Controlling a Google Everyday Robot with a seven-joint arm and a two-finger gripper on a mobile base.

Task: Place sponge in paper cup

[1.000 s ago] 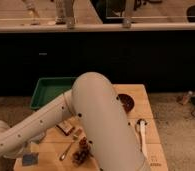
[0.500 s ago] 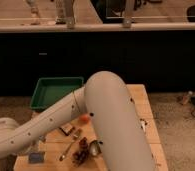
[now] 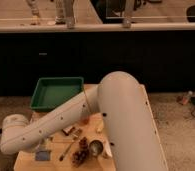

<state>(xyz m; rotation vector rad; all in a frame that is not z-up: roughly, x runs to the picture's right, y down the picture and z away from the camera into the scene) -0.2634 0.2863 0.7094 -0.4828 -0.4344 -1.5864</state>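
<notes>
The sponge (image 3: 41, 156), a small flat blue block, is held in my gripper above the front left corner of the wooden table (image 3: 26, 162). My white arm (image 3: 76, 117) sweeps across the table from the right. Its rounded end (image 3: 14, 138) curls down at the far left, just above and left of the sponge. The gripper itself does not show; it is hidden under that end, over the table. The paper cup is hidden, likely behind the arm.
A green tray (image 3: 56, 92) sits at the table's back left. A dark metal cup (image 3: 96, 148), a pine cone (image 3: 81, 151), a wooden stick (image 3: 66, 150) and small items (image 3: 70, 130) lie mid-table under the arm. A dark counter (image 3: 141, 55) runs behind.
The arm's forearm has moved a little to the right, carrying the sponge along. The metal cup and pine cone now show more fully.
</notes>
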